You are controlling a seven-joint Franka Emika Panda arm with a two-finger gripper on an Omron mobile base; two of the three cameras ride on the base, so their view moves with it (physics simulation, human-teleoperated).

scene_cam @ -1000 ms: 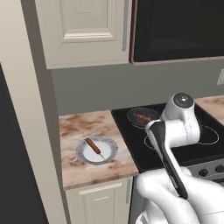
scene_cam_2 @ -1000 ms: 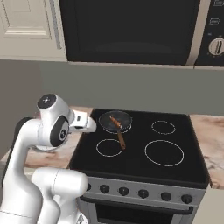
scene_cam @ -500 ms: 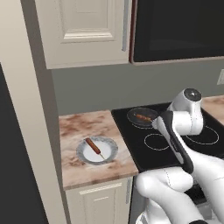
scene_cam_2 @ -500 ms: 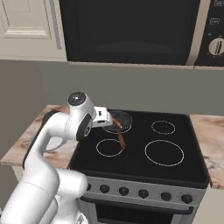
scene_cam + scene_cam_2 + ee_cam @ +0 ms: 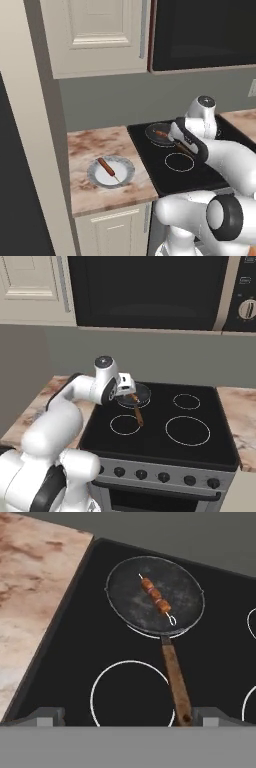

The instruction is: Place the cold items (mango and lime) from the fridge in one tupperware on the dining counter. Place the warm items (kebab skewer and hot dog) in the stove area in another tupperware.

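Gripper: the gripper (image 5: 128,387) hangs over the back left burner of the stove (image 5: 165,423), jaws spread wide, holding nothing.
Pan: a dark round frying pan (image 5: 155,595) sits on that back left burner, its brown handle (image 5: 176,683) pointing toward the front of the cooktop.
Kebab skewer: the kebab skewer (image 5: 155,599) lies inside the pan, browned chunks on a thin stick.
Hot dog: the hot dog (image 5: 105,167) rests on a pale plate (image 5: 124,173) on the marbled counter (image 5: 92,145) left of the stove.
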